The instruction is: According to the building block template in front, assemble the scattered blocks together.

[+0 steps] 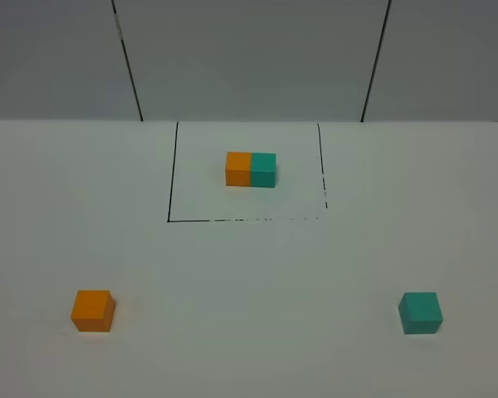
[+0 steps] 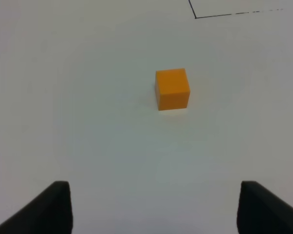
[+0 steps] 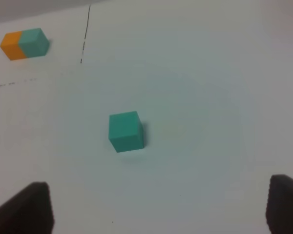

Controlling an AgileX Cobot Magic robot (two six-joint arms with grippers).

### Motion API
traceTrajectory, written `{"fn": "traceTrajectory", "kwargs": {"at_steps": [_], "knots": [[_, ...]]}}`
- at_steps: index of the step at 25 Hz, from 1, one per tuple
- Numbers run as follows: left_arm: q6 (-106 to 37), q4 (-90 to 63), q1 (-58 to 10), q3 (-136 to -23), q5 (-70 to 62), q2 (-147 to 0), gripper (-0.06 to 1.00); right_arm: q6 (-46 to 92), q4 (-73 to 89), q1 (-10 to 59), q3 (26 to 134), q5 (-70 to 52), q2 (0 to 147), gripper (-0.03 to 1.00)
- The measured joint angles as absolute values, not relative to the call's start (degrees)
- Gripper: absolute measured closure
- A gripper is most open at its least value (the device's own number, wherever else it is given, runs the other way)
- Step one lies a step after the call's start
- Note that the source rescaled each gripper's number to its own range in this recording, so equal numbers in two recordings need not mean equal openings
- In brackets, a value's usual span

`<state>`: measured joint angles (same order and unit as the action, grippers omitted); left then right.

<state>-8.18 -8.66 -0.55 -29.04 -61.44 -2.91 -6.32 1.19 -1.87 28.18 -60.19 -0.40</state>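
Sitting at the far middle of the white worktop [image 1: 249, 265], the building block template [image 1: 251, 168] is resting inside a thin black outline [image 1: 191, 220] drawn on the surface. Its orange half is lying to the left and its teal half to the right, the two touching face to face in one short bar. The outline's right and near sides are showing broken, patchy strokes.

The two scattered blocks are lying well apart from each other and from the template, both outside the outline. The orange cube [image 1: 93, 310] is sitting flat at the near left of the worktop, and the teal cube [image 1: 421, 313] is sitting flat at the near right, roughly level with it.

Neither arm is showing in the high view. In the left wrist view the left hand [image 2: 158, 207] is hanging above the worktop with its dark fingers [image 2: 56, 207] spread wide and gripping nothing; the orange cube is lying ahead of it, clear of both fingers, with a corner of the outline beyond. In the right wrist view the right hand [image 3: 156, 204] is likewise standing apart, fingers wide and gripping nothing, with the teal cube lying ahead of it untouched and the template farther off.

A grey panelled wall [image 1: 249, 58] with dark seams is standing behind the worktop.
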Motion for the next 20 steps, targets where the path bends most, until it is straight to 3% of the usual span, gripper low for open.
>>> {"fn": "traceTrajectory", "kwargs": {"at_steps": [20], "knots": [[-7.7, -8.7, -0.6, -29.0, -61.4, -3.1, 0.46, -6.3, 1.2, -1.9, 28.2, -60.2, -0.4, 0.22]]}}
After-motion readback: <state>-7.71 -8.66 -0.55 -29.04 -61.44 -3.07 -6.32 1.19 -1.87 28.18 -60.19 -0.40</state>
